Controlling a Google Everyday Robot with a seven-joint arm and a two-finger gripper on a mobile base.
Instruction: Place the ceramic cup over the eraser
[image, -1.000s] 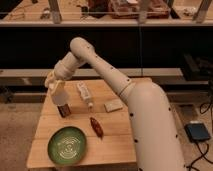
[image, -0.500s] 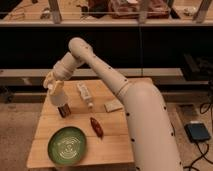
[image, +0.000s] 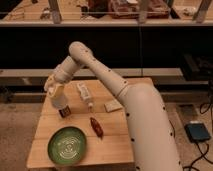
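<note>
The hand (image: 56, 90) was clamped on the ceramic cup (image: 59, 101), held upright with its long axis vertical, directly above the eraser (image: 64, 113).

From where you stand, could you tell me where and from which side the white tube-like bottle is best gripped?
Grip the white bottle across its wide middle, from above: it lies flat on the table, narrowing toward its tip. The gripper is at the ceramic cup, left of it.
</note>
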